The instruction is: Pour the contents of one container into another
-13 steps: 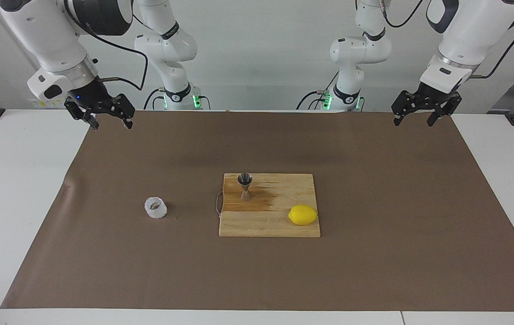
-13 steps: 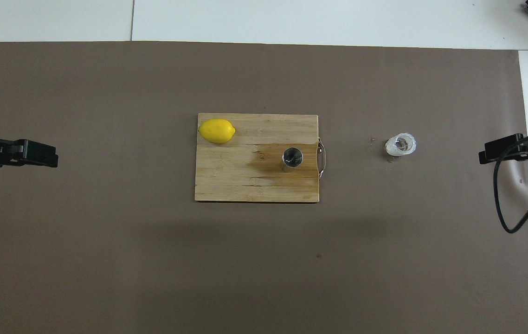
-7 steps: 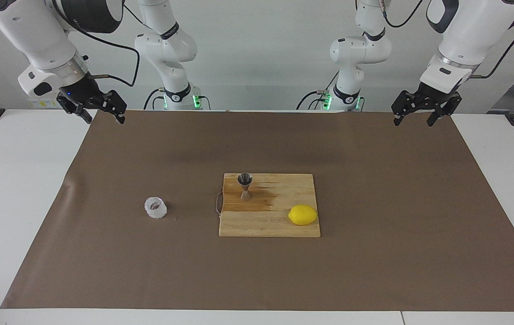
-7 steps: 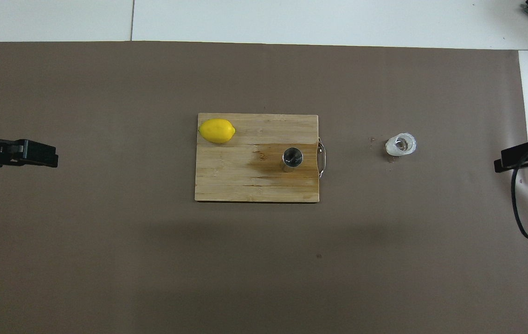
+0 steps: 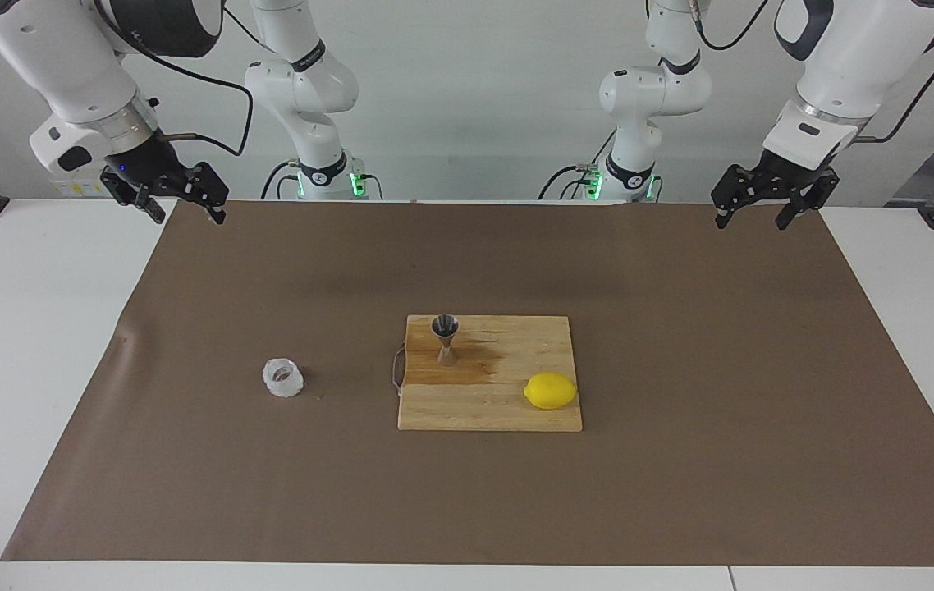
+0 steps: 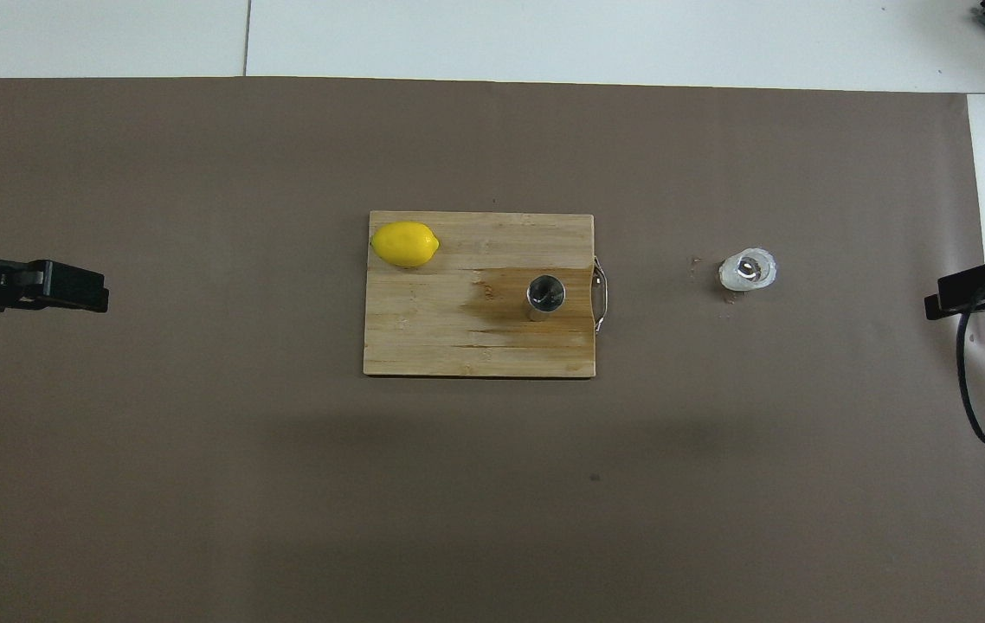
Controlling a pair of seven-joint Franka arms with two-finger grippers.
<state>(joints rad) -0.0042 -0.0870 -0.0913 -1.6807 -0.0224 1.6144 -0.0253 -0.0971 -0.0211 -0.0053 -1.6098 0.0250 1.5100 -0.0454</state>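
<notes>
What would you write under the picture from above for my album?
Jigger and lemon on a wooden board, clear cup beside it, both grippers waiting.

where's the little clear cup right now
The clear cup stands on the brown mat beside the cutting board, off its handle end, toward the right arm's end of the table, level with the jigger.
</notes>
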